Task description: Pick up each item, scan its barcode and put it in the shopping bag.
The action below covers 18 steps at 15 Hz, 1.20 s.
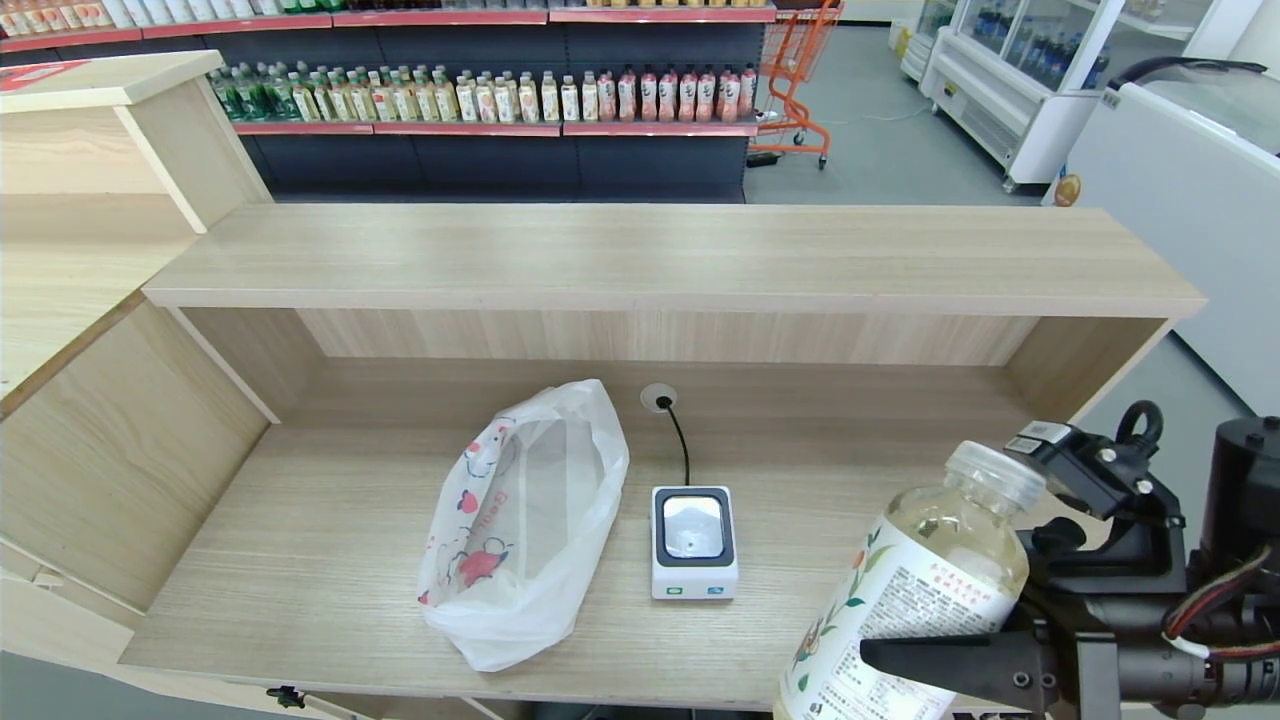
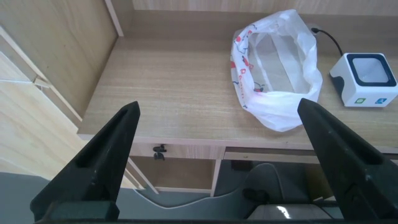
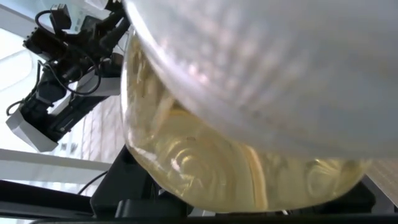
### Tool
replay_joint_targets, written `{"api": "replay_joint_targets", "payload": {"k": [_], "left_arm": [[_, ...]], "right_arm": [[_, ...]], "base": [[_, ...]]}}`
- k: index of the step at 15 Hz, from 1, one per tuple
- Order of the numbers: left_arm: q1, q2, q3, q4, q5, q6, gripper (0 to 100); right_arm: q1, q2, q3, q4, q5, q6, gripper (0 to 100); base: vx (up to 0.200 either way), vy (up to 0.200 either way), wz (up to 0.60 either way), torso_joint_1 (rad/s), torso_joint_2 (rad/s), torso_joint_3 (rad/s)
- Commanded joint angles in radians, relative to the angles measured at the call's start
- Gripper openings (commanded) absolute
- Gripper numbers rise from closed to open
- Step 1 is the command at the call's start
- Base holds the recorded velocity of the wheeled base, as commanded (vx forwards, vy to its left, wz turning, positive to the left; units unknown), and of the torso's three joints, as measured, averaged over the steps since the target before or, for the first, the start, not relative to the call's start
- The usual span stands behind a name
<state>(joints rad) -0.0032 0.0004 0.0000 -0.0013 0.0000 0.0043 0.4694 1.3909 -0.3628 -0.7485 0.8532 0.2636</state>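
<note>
Over wooden counter (image 1: 300,560), bottle (image 1: 915,585) in right gripper (image 1: 1005,610), aslant, cap upward-right.

A clear bottle (image 3: 249,162) of pale yellow liquid looms close, white cap (image 3: 280,68) foremost.

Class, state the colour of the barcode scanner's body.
The barcode scanner is white, black-framed at its window; clearest in the head view.

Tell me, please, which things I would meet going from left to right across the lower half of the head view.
white plastic shopping bag with red print → white boxy barcode scanner with a dark window → clear plastic bottle of pale yellow drink, held up above the counter's edge
</note>
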Motion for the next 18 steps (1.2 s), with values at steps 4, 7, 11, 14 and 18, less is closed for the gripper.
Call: {"api": "replay_joint_targets", "payload": {"k": [4, 7, 11, 14, 18], "left_arm": [[0.000, 0.001, 0.000, 0.000, 0.000, 0.000, 100], [0.000, 0.001, 0.000, 0.000, 0.000, 0.000, 100], [0.002, 0.001, 0.000, 0.000, 0.000, 0.000, 100], [0.000, 0.001, 0.000, 0.000, 0.000, 0.000, 100], [0.000, 0.001, 0.000, 0.000, 0.000, 0.000, 100]], "right_arm": [[0.003, -0.018, 0.001, 0.018, -0.003, -0.003, 0], [-0.001, -0.029, 0.001, 0.018, -0.006, -0.003, 0], [-0.006, -0.035, 0.004, 0.018, -0.023, -0.032, 0], [-0.095, 0.020, 0.001, 0.009, -0.178, -0.320, 0], [-0.313, 0.093, 0.015, -0.026, -0.237, -0.882, 0]], "base": [[0.000, 0.000, 0.00, 0.000, 0.00, 0.000], [0.000, 0.000, 0.00, 0.000, 0.00, 0.000], [0.000, 0.000, 0.00, 0.000, 0.00, 0.000], [0.000, 0.000, 0.00, 0.000, 0.00, 0.000], [0.000, 0.000, 0.00, 0.000, 0.00, 0.000]]}}
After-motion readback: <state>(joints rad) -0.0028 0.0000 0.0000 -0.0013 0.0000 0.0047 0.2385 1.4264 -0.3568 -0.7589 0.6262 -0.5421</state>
